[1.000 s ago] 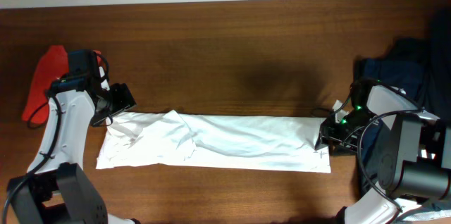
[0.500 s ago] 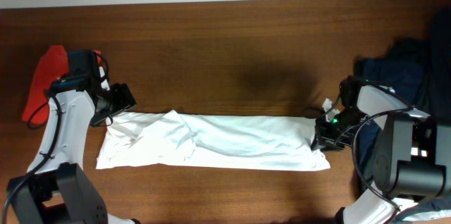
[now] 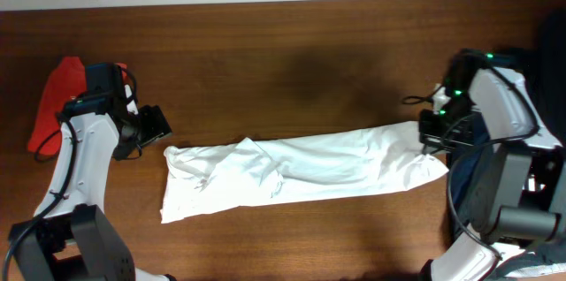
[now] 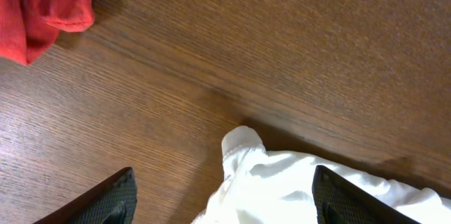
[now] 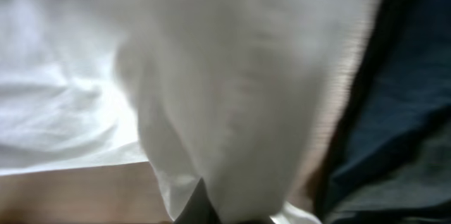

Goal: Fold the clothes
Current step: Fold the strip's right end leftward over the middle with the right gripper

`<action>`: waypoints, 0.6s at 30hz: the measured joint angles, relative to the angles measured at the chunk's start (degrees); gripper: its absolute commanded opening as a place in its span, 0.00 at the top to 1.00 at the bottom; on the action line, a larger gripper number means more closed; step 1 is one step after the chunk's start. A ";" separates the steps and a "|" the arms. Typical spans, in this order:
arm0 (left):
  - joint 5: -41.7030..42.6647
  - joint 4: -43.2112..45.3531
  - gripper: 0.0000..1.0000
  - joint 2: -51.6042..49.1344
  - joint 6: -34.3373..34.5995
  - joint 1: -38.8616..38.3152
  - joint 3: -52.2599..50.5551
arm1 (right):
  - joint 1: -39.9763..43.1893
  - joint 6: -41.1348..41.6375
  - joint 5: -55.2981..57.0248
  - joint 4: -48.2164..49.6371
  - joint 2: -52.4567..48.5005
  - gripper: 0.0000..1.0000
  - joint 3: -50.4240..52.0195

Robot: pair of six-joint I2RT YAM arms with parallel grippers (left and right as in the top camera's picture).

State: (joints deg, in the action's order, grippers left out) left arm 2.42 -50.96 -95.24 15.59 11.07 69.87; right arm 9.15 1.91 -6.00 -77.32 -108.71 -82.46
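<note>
The white T-shirt (image 3: 301,170) lies as a long folded strip across the table, slanting from front left to right. My right gripper (image 3: 431,132) is shut on its right end and holds that end up off the wood. In the right wrist view the white cloth (image 5: 232,76) fills the frame above the gripper (image 5: 218,213). My left gripper (image 3: 157,125) is open, just left of the shirt's left end and apart from it. In the left wrist view the shirt's corner (image 4: 282,189) lies between the spread fingers (image 4: 106,203) of the gripper (image 4: 225,199), untouched.
A red cloth (image 3: 55,104) lies at the far left, also seen as red cloth (image 4: 42,2) in the left wrist view. A dark blue pile of clothes (image 3: 508,73) sits at the right edge, right behind my right arm, and shows as dark blue cloth (image 5: 409,104).
My right gripper has shut on the shirt's right end, lifted it and pulled it right and back. The whole shirt slid right, away from the left gripper. The left arm has not moved.
</note>
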 measured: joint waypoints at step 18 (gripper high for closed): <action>0.00 -0.26 0.20 0.00 0.00 0.00 0.00 | -35.04 7.19 -2.16 8.28 0.00 0.91 0.00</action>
State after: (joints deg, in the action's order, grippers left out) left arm 2.42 -51.22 -95.24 15.59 11.07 69.87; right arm -25.89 9.10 -8.16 -69.04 -108.71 -82.46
